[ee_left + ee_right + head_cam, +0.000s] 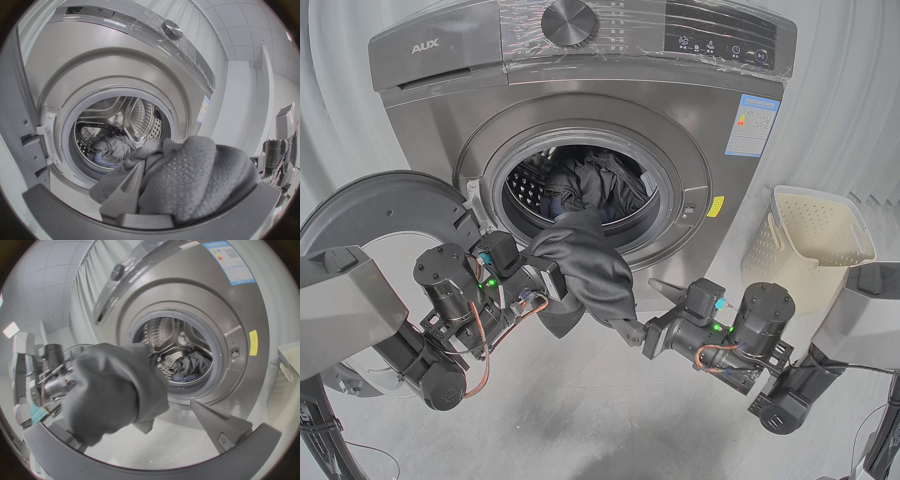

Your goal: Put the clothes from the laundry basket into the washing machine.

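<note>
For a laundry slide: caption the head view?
A dark garment drapes over the left claw and right claw at the open washing machine, clothes already inside.

Pale pleated curtains (844, 94) hung behind, the floor (581, 400) was grey mottled tile, and a lit panel (11, 329) sat in the gridded white ceiling (250, 28).

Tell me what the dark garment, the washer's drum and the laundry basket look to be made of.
Garment: soft knit fabric, matte dark grey; it folds limply and shows a fine dotted weave.
Drum: bare metal, probably stainless steel; glossy and reflective, with rows of punched holes.
Basket: moulded plastic, cream, with a dull finish; rigid walls with a regular grid of small holes.
</note>
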Robot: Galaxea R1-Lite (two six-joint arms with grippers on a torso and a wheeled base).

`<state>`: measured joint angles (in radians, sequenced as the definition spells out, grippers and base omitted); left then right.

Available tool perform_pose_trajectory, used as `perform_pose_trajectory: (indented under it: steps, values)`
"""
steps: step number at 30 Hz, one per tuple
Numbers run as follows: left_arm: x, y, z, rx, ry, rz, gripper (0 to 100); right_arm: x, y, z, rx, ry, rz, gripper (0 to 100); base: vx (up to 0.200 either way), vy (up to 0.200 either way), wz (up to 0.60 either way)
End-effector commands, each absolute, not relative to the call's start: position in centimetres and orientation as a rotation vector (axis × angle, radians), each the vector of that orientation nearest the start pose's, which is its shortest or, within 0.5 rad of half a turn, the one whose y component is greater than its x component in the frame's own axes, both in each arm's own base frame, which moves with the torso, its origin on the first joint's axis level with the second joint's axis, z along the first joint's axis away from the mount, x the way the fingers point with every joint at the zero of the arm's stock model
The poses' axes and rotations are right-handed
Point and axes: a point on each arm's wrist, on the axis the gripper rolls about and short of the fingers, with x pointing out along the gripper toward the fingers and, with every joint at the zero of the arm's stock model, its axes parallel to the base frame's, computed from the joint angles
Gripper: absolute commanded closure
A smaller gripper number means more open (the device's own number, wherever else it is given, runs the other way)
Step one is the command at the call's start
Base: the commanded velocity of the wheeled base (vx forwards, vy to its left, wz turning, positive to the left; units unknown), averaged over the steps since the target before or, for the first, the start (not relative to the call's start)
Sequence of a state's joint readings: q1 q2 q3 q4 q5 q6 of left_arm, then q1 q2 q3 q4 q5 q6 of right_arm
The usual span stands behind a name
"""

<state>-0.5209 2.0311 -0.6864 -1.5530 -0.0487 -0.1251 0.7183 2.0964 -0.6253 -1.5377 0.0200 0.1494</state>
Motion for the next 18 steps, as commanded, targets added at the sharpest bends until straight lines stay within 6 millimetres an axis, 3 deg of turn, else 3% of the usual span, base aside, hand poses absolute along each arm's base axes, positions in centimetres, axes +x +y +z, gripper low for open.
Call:
perform_pose_trajectory:
  steps: [1,3,10,18]
  values:
    - [27.8,-15.8,14.6,-0.164,-0.161,-0.571,100,20.3,21.0,11.6,0.112,0.023,0.903,0,0.0,0.0,0.0]
    - [27.1,-15.1,14.7,-0.171,-0.153,-0.565,100,19.1,19.8,10.6,0.09,0.082,0.907,0,0.0,0.0,0.0]
    - [27.0,-14.7,14.5,-0.168,-0.141,-0.553,100,18.7,18.7,9.9,0.088,0.126,0.884,0,0.0,0.0,0.0]
    - [26.1,-12.9,14.3,-0.146,-0.117,-0.524,100,21.9,14.7,9.4,0.088,0.139,0.683,0,0.0,0.0,0.0]
